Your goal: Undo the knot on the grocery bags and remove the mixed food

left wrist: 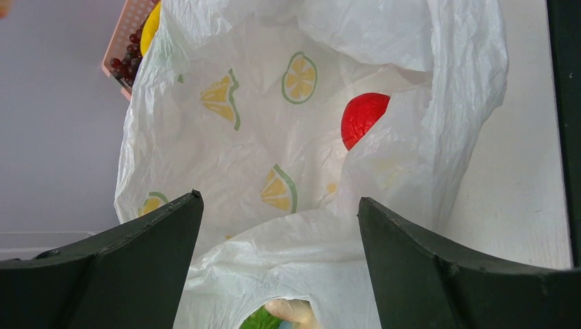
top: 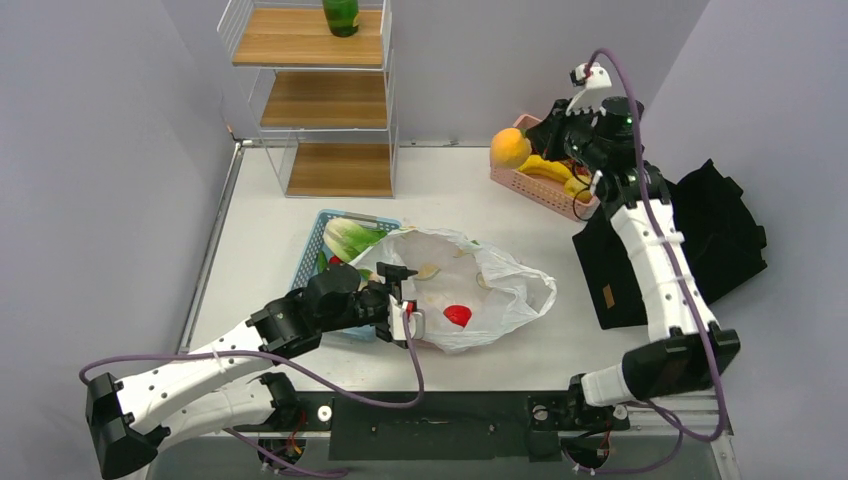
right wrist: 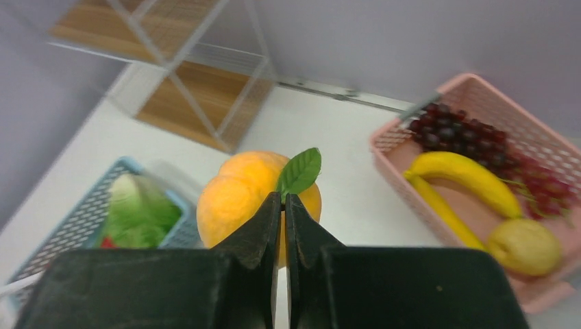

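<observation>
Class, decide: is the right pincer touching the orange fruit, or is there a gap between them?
Touching. The right wrist view shows the right pincer shut at the top of the orange fruit, with its green leaf sticking out from the closed jaws.

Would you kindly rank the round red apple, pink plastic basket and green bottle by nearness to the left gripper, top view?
1. Round red apple, inside the bag.
2. Pink plastic basket, back right.
3. Green bottle, top shelf.
</observation>
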Controlling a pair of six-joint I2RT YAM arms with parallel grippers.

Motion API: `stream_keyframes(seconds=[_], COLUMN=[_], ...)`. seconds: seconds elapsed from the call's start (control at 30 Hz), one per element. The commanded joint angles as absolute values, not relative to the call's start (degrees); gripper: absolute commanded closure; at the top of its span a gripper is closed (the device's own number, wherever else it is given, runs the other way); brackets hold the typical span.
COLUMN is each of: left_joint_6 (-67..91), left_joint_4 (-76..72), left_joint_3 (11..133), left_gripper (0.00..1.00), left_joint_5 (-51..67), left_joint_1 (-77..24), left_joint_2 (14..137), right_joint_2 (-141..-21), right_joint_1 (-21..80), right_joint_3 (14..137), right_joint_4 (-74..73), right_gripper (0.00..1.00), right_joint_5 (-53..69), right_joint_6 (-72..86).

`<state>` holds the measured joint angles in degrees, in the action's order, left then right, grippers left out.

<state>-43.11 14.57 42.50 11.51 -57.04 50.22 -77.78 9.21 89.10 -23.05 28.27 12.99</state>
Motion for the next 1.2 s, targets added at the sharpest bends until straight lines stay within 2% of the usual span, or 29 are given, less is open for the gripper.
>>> stream_keyframes(seconds=[0.0,0.3,0.43,0.63,0.7,0.73,0.8,0.93,1.17], left_joint_6=[-44.8,-45.6,-46.1,-41.4,-40.4,-40.1,-39.1,-34.2,-29.7], left_joint_4=[12.9,12.2,12.5,14.0,15.0,15.7,16.5,19.1,21.4], left_joint_3=[43.9,43.9,44.0,45.6,46.5,47.0,48.0,50.6,52.3], left_gripper=[0.17,0.17,0.17,0.17,0.17,0.17,0.17,0.17,0.22], left_joint_5=[9.6,7.6,5.5,5.5,6.0,6.1,6.0,7.6,19.2], left_joint_1=[-57.2,-57.2,-57.2,-56.8,-56.5,-56.5,-55.8,-52.6,-48.7], left_joint_2=[50.9,52.5,53.0,53.1,53.0,52.9,52.8,53.1,52.5], right_joint_2=[-84.9,-102.2,-109.3,-118.0,-119.5,-119.9,-120.7,-119.7,-106.2], right_joint_1=[6.1,3.1,2.4,1.5,1.4,1.5,1.4,1.2,1.7], right_joint_3=[93.8,102.2,106.0,112.4,113.4,114.0,115.6,117.2,113.6], right_joint_4=[-21.6,-16.4,-13.7,-15.3,-15.6,-16.0,-17.6,-21.8,-33.8], right_gripper=[1.0,1.0,1.0,1.0,0.83,0.69,0.52,0.39,0.29], right_joint_5=[13.6,-8.6,-14.2,-15.8,-14.8,-14.3,-12.4,-7.5,23.2], right_joint_6=[4.3,-5.2,-9.4,-12.1,-12.6,-13.1,-13.2,-12.6,-7.4])
